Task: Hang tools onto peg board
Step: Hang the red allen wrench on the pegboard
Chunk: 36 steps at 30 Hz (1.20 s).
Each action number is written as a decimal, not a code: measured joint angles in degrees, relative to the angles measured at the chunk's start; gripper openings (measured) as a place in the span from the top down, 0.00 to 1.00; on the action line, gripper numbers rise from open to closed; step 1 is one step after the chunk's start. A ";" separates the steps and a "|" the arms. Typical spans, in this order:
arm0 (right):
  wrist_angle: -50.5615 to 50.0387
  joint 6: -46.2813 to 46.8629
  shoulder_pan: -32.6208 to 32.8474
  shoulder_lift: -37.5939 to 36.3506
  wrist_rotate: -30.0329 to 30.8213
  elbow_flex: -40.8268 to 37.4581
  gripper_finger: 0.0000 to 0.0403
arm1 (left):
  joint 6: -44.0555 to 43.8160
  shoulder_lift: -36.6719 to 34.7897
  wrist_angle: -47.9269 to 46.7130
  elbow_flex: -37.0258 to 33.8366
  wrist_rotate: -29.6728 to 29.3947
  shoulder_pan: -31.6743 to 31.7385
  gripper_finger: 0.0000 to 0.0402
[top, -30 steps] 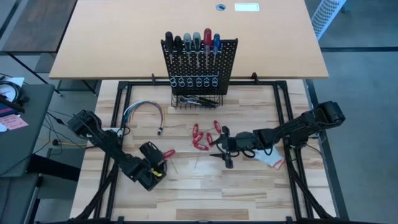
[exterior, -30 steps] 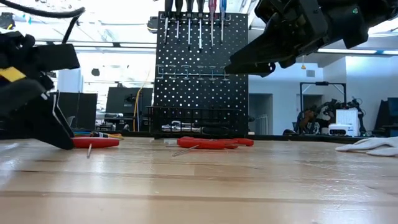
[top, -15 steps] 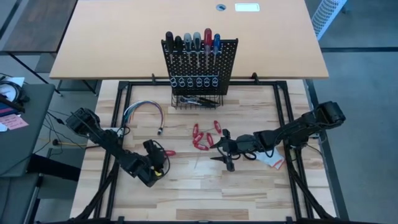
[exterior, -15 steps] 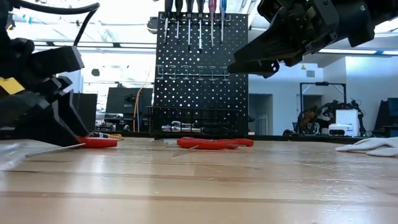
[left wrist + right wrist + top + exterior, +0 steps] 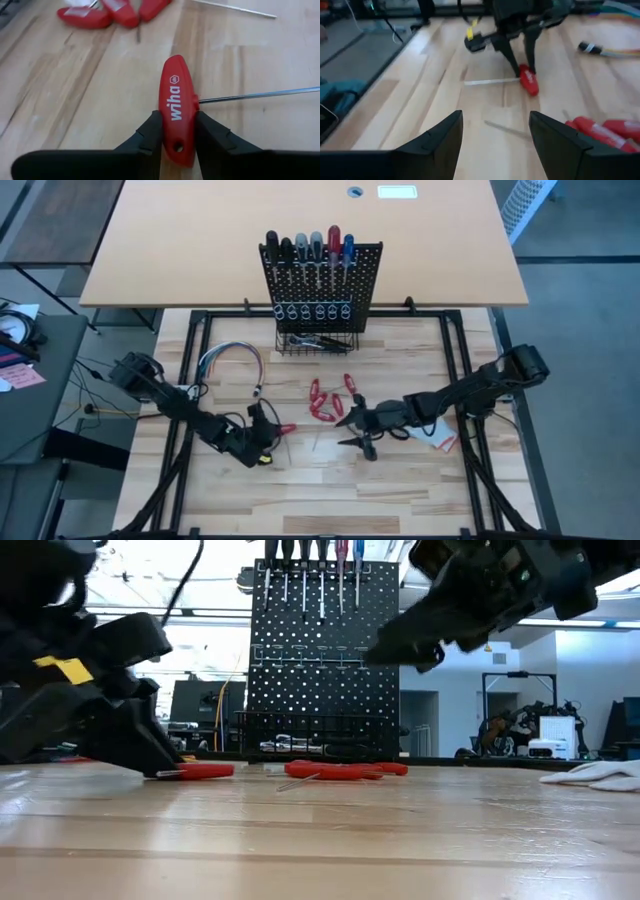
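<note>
- The pick-up step was judged to be in hand: the left gripper was seen closed on the red T-handle driver, one finger on each side of the handle, with the thin shaft lying flat on the wooden table.
- The driver lay well in front of the peg board and to its left.
- A lift clear of the table and a carry toward the peg board's silver rings was judged to be called for next.
- The right gripper was held open above the table in front of the peg board, near the other red tools.
- Screwdrivers were already seated along the peg board's top.
- A bundle of coloured wires lay left of the peg board, a white glove to its right front.
- The red tools lay between the held driver and the peg board, so a dragged shaft was judged likely to catch them.
</note>
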 joint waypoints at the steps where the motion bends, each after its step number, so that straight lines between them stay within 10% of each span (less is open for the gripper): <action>1: 0.06 -0.02 0.14 1.78 -0.02 1.09 0.42 | 1.79 0.02 0.03 1.00 0.60 0.57 0.82; 12: -16.49 -6.65 0.07 17.29 5.16 21.11 0.42 | 22.73 0.67 -5.58 15.75 1.47 3.30 0.97; 24: -40.38 3.44 -3.03 16.09 5.81 31.10 0.42 | 27.30 0.50 -9.85 18.56 -5.86 1.52 0.99; 36: -40.72 3.62 -0.48 16.18 5.79 31.08 0.42 | 24.79 0.39 -1.01 10.42 9.44 9.57 0.50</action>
